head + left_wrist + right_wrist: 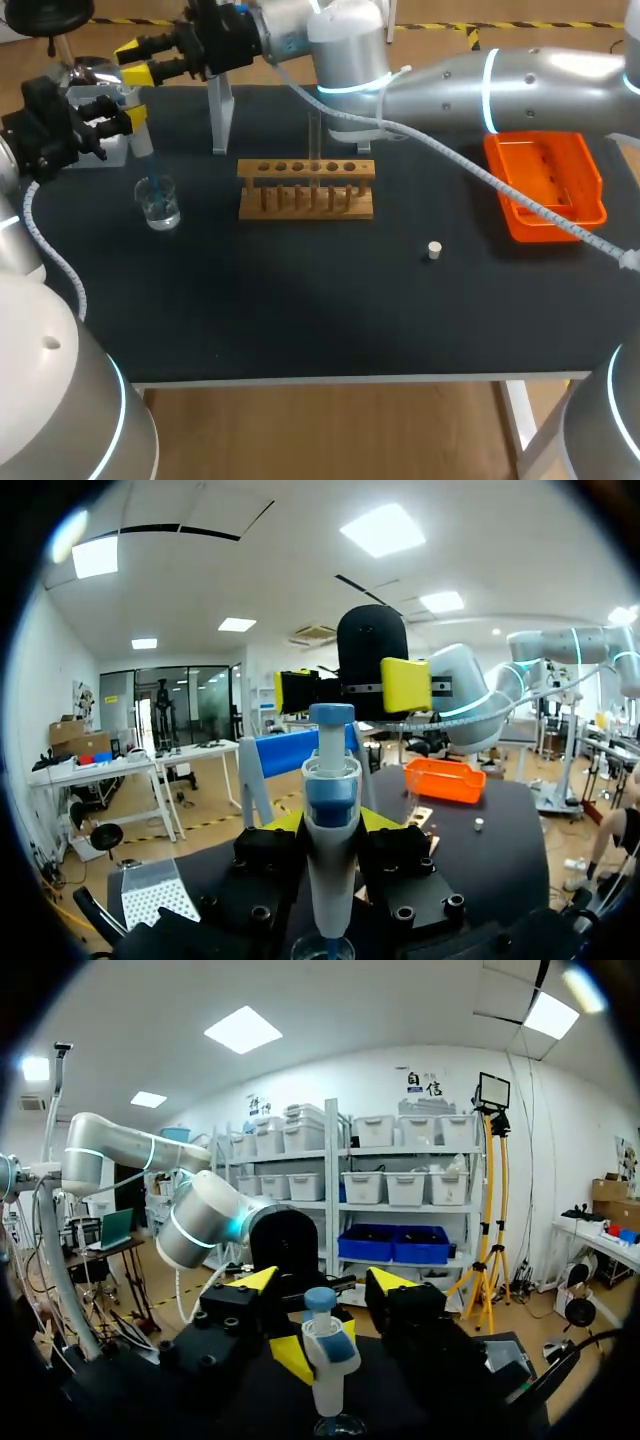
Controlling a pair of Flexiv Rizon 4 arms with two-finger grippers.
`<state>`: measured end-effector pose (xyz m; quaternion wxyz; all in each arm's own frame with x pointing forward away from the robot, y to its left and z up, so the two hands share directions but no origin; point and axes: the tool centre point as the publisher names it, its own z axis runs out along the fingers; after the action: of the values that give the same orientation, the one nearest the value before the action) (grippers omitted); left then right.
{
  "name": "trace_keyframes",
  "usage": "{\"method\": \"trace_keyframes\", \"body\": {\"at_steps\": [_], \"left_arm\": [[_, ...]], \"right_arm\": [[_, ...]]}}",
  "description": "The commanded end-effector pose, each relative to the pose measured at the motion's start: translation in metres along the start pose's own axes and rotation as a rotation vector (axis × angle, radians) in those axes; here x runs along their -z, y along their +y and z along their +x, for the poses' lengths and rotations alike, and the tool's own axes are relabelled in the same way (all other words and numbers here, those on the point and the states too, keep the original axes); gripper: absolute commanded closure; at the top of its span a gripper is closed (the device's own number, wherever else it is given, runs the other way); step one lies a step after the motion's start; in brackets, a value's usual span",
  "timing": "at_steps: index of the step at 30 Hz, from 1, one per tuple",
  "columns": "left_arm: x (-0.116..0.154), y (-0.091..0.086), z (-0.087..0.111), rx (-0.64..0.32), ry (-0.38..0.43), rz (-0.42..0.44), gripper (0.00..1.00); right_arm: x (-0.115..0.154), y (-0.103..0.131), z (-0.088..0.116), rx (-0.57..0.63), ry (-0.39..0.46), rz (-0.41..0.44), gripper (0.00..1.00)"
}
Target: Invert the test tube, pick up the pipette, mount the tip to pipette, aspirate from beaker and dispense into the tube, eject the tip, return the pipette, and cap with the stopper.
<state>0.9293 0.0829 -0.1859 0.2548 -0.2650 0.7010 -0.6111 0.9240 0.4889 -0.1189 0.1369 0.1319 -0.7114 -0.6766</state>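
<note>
My left gripper (122,118) is clamped on the pipette (140,140), held upright with its tip in the beaker (158,205) — positioned for aspiration. My right gripper (138,60) draws away from the plunger (331,715), fingers opening.

The left end effector (330,825) clasps the upright pipette (330,880) over the beaker (322,948), the right end effector (350,687) just beyond.

From high behind, looking down over the whole bench (300,300). From each wrist, close in and level, facing one another across the pipette (329,870), also caught upper left in the head frame.
</note>
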Motion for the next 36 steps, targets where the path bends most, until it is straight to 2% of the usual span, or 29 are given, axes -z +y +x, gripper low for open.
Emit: {"method": "trace_keyframes", "body": {"at_steps": [1,9,20,36], "left_arm": [[0.001,0.000,0.000,0.001,0.000,-0.001,1.00],[0.001,0.000,0.000,0.001,0.000,-0.001,1.00],[0.001,0.000,0.000,0.001,0.000,-0.001,1.00],[0.001,0.000,0.000,0.001,0.000,-0.001,1.00]], "right_arm": [[0.027,0.009,0.023,0.010,-0.044,0.015,0.00],[0.088,0.010,0.043,0.016,-0.109,0.033,0.00],[0.156,-0.010,0.072,-0.002,-0.205,0.063,0.00],[0.222,-0.034,0.093,-0.030,-0.310,0.111,0.00]]}}
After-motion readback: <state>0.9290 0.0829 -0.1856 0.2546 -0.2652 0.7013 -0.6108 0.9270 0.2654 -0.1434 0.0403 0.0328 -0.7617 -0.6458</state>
